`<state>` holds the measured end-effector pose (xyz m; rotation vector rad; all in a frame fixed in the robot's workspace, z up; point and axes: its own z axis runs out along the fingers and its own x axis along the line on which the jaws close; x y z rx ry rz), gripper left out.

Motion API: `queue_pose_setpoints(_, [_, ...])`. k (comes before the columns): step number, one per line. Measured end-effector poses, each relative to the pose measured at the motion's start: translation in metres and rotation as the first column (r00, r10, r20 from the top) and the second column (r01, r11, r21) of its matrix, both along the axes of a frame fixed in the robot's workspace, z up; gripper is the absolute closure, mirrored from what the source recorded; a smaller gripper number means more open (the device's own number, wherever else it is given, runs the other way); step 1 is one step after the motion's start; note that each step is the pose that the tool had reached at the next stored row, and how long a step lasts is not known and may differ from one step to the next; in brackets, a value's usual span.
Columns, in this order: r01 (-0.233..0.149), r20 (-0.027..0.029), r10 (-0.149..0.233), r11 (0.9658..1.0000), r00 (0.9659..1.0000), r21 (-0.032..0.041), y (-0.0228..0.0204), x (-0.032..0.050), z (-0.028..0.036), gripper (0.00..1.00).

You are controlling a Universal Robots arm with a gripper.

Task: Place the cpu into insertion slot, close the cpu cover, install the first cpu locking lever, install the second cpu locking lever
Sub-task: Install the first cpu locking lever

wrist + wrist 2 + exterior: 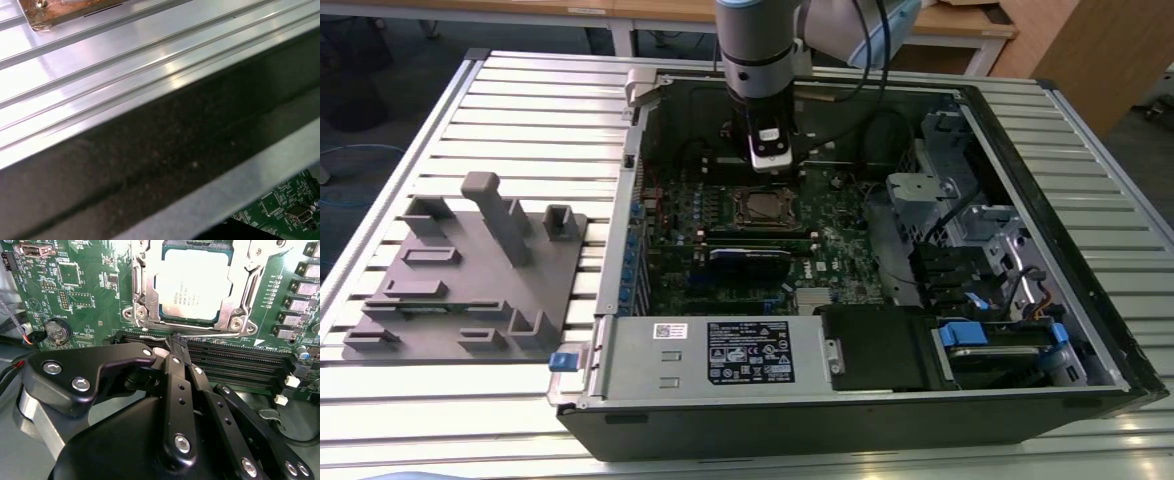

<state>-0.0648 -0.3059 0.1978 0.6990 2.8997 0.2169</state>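
Observation:
The cpu [192, 285], a flat silver-grey square, lies in the insertion slot [759, 205] on the green motherboard. The cpu cover [145, 295], a silvery frame, lies flat over it, with the chip showing through its window. A thin metal locking lever [215, 333] runs along the socket edge that faces the memory slots. My gripper [178, 341] is shut, its black fingertips pressed together right at that lever's rod; whether they touch it I cannot tell. In the exterior view the gripper [769, 160] hangs inside the open computer case just behind the slot.
Long black memory slots [235, 365] lie beside my fingertips, and a coin battery [56, 331] sits further off. A power supply with a label [747, 352] fills the case front. A grey fixture [467, 270] stands at the exterior view's left. Case wall [150, 150] and table slats [125, 55] are close by.

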Motion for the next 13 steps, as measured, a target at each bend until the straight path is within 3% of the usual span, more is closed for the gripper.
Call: queue_pose_setpoints(13, [-0.001, 0.0031, 0.001, 1.0, 1.0, -0.0065, -0.0019, 0.0, -0.0031, 0.9])
